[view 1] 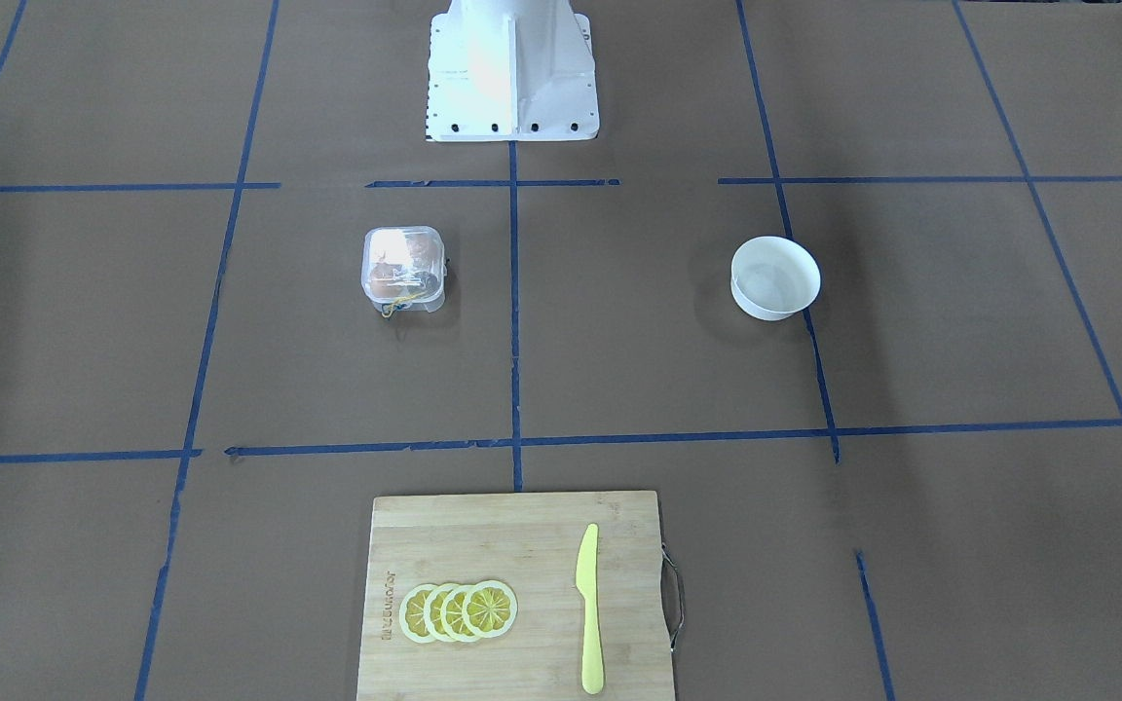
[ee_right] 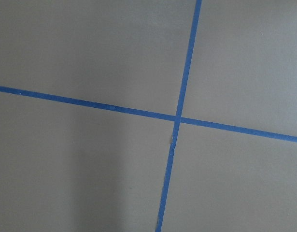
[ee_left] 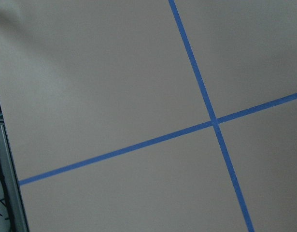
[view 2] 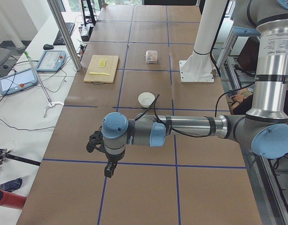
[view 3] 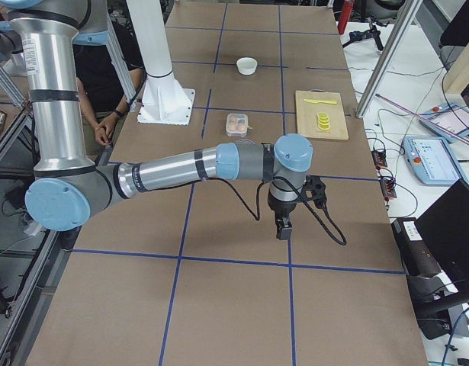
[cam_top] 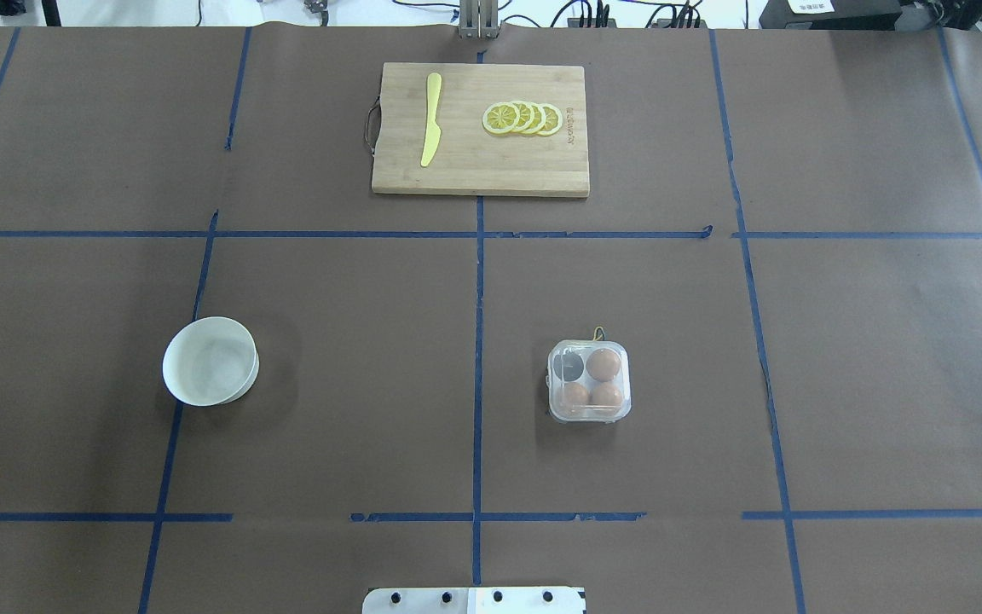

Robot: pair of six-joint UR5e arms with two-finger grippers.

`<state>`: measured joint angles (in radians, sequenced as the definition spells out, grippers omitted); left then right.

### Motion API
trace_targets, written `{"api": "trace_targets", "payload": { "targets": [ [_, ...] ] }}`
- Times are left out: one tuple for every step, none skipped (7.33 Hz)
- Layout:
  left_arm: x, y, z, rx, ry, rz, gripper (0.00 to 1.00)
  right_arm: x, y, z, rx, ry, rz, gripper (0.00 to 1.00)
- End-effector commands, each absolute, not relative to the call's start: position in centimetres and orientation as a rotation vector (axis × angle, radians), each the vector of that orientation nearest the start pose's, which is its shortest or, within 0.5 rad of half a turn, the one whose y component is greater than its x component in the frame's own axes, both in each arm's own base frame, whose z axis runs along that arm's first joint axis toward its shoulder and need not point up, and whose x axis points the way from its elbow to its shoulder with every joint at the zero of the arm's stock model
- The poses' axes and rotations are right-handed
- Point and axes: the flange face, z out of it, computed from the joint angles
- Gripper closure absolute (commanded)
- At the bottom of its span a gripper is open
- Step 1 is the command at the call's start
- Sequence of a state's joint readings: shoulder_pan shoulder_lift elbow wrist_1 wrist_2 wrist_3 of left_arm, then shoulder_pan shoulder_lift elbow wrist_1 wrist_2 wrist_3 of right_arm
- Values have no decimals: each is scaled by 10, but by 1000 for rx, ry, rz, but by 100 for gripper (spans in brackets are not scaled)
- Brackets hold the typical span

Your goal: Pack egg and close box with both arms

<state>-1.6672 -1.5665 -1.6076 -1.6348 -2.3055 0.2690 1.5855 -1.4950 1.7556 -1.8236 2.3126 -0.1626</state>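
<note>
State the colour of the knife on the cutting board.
Yellow. The slim yellow knife on the rectangular wooden cutting board shows best in the overhead exterior view.

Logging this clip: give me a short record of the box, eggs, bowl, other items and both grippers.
box: clear case on the robot's right half of the table; lid appears down
eggs: three in the box; fourth cell looks empty
bowl: white, robot's left half, empty
cutting board: at the far edge, with a yellow knife and lemon slices
left gripper: far from the box, above bare table; open or shut cannot be told
right gripper: far from the box, above bare table; open or shut cannot be told
</note>
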Motion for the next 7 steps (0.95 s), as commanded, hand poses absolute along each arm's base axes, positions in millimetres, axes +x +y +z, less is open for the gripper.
{"api": "trace_targets", "payload": {
  "targets": [
    [-81, -488, 619, 219, 638, 243, 0, 72, -504, 563, 54, -750, -139, 0],
    [-81, -479, 627, 207, 613, 245, 0, 70, -503, 563, 52, -764, -142, 0],
    [-80, -453, 627, 205, 622, 247, 0, 65, -504, 555, 66, -768, -156, 0],
    [-80, -449, 634, 204, 627, 247, 0, 56, -506, 556, 55, -769, -162, 0],
    [-78, -443, 627, 255, 644, 263, 0, 55, -505, 554, 63, -769, -172, 0],
    [-72, -440, 638, 255, 720, 266, 0, 52, -501, 559, 69, -768, -184, 0],
    [-71, -440, 628, 338, 728, 298, 0, 51, -500, 563, 92, -765, -188, 0]
  ]
}}
